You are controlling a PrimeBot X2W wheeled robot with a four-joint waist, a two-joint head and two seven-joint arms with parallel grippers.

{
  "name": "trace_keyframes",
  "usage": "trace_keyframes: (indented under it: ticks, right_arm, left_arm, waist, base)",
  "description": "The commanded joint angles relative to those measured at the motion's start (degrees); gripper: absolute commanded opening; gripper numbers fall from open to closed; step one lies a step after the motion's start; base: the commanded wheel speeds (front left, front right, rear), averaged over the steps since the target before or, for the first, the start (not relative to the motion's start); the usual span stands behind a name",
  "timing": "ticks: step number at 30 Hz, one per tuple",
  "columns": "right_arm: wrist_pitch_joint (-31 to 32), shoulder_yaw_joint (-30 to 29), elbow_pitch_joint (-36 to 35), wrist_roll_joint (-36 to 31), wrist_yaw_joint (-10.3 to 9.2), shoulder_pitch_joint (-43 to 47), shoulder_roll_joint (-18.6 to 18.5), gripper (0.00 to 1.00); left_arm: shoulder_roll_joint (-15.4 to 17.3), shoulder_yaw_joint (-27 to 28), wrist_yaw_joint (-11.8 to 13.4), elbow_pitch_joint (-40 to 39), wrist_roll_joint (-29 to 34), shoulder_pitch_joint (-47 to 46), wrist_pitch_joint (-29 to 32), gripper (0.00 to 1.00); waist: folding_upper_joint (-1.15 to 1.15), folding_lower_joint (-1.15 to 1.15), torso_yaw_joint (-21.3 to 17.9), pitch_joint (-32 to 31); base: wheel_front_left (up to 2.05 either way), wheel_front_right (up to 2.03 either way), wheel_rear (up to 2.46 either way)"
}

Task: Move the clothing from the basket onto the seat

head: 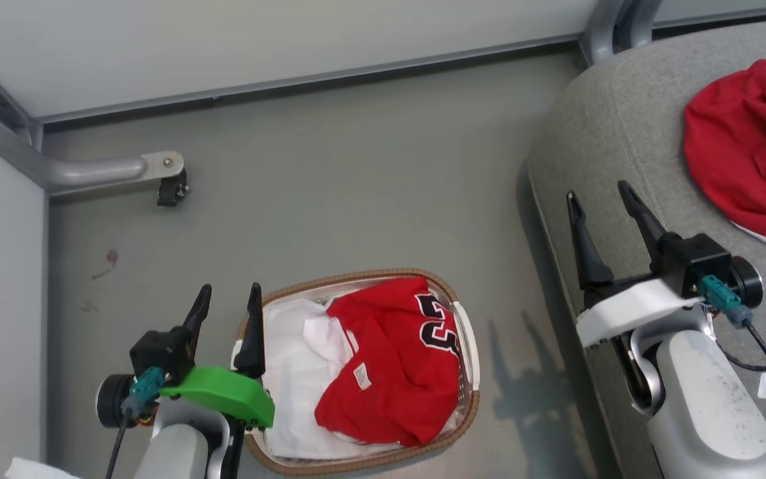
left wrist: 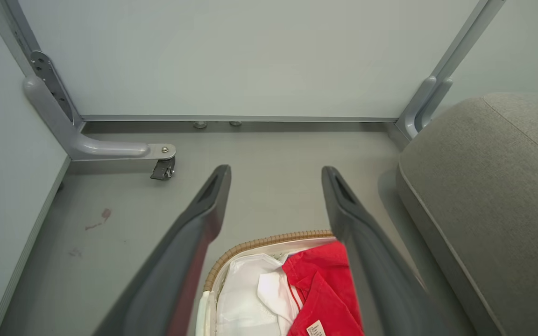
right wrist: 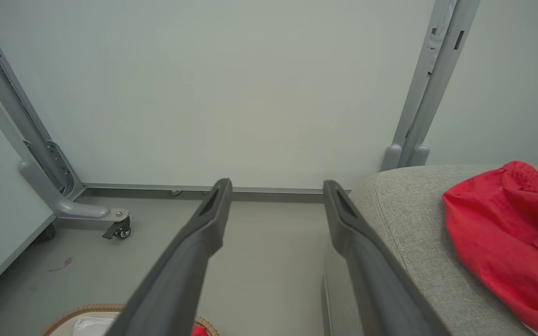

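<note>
Grey floor (head: 343, 173) hemmed by pale wall panels (head: 256, 40) frames a red jersey (head: 383, 379) with a black-and-white number, lying crumpled in the basket (head: 356, 275), an oval tub with a brown woven rim at 6 o'clock in the head view. The jersey fills the basket's 3 o'clock half, a small white label (head: 360, 376) showing on its upper fold. It lies over a separate white cloth, which is bare on the 9 o'clock side. A second red garment (head: 742, 146), with a white stripe at its edge, lies heaped on the seat (head: 616, 120), the grey woven cushion with a rounded corner at 2 to 3 o'clock, well apart from the basket. Left jaws, rising from a green wrist cover (head: 223, 394), stand open and empty at 7 o'clock. One dark finger crosses the basket's 9 o'clock rim and the other is outside it, above the floor. Right jaws, rising from a white wrist cover (head: 629, 309), are spread apart and hold nothing at 4 o'clock, over the seat's 9 o'clock edge, near the heaped garment and not touching it. At 10 o'clock a grey metal frame foot (head: 84, 169) ends in a small black caster (head: 171, 191), with a faint reddish stain (head: 112, 257) on the floor toward 6 o'clock from it.
</note>
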Motion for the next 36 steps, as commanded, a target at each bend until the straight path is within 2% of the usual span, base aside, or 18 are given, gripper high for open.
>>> trace_keyframes:
  ticks: [1,17,33,36]
  right_arm:
    - [0.0,0.2,-0.7,0.5,-0.08,-1.5,-0.2,1.00]
    - [0.0,1.6,-8.6,1.3,-0.08,-8.8,-0.2,1.00]
    - [0.0,4.0,-17.0,3.9,-0.08,-12.7,-0.2,1.00]
    - [0.0,4.2,-17.9,3.7,-0.08,-12.9,-0.2,1.00]
  left_arm:
    - [0.1,-0.3,-0.3,0.6,0.1,-2.4,0.0,1.00]
    - [0.2,-10.1,-0.7,12.6,-5.9,-15.6,0.0,1.00]
    - [0.3,-21.6,-0.7,27.5,-17.0,-27.3,0.0,1.00]
    - [0.3,-25.1,-0.7,30.2,-19.8,-28.9,0.3,1.00]
  waist:
    - [0.00,0.00,-1.7,5.3]
    - [0.00,0.00,-6.1,18.3]
    - [0.00,0.00,-10.1,29.4]
    - [0.00,0.00,-10.7,30.8]
  base:
    - [0.00,0.00,0.00]
    - [0.00,0.00,0.00]
    - [0.00,0.00,0.00]
    - [0.00,0.00,0.00]
